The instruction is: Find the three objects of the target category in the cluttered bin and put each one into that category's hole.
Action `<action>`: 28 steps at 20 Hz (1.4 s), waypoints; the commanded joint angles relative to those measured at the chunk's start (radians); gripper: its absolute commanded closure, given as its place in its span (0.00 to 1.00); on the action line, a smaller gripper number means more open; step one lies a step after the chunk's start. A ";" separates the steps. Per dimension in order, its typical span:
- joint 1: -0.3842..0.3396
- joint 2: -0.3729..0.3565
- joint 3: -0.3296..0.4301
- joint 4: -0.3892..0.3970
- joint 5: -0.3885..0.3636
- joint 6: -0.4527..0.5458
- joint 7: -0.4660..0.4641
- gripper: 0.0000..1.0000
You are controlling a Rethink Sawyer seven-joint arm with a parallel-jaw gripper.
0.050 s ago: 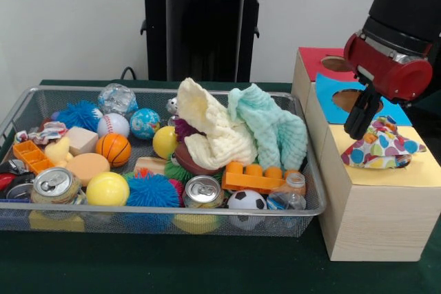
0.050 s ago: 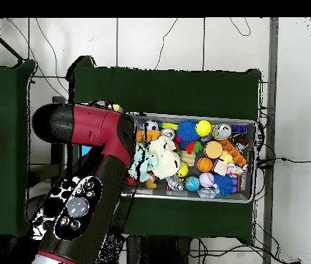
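Over the wooden box (image 1: 375,204), front view: gripper (image 1: 363,113) hangs above a patterned cloth (image 1: 381,146) bunched at the yellow section's hole; cannot tell if it's clamped or parted. Overhead, the arm (image 2: 93,165) hides box and cloth. Wire bin (image 1: 21,108) sits on dark green table (image 1: 158,266); white wall behind. Arm reaches down, angled steeply.

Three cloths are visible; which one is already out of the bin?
The patterned cloth with coloured patches: it lies on the wooden box beside the gripper. The cream cloth and the mint cloth are heaped in the wire bin.
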 commanded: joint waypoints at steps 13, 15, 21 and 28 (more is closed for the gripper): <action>-0.003 0.080 0.121 0.084 0.055 -0.033 0.222 1.00; 0.000 0.086 0.119 0.081 0.058 -0.033 0.226 1.00; 0.004 0.071 0.103 0.077 0.056 0.005 0.219 1.00; 0.008 0.061 0.096 0.076 0.058 0.019 0.220 1.00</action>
